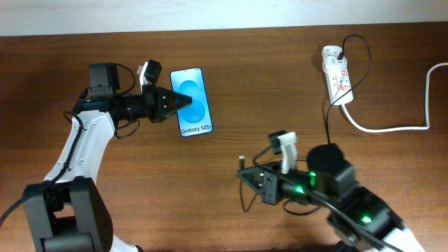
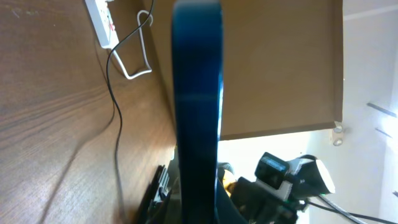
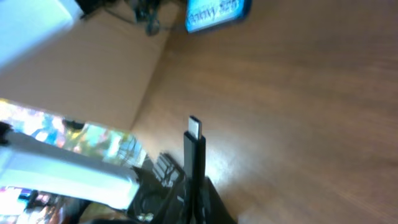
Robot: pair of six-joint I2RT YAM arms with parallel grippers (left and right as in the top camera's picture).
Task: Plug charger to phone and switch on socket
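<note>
Above the tabletop (image 1: 266, 84), the left end effector (image 1: 183, 102) is clamped on a long edge of the phone (image 1: 199, 112), screen up and well apart from the socket (image 1: 337, 73). The right end effector (image 1: 246, 171) is clamped on the charger (image 3: 196, 146) just below its free connector tip, short of the phone's "Galaxy" end. No view shows the port, so a skewed approach could jam the tip or twist the phone in its one-sided grip. The overhead and right wrist views show the gap between tip and phone; only the right wrist view shows the tip's tilt.
</note>
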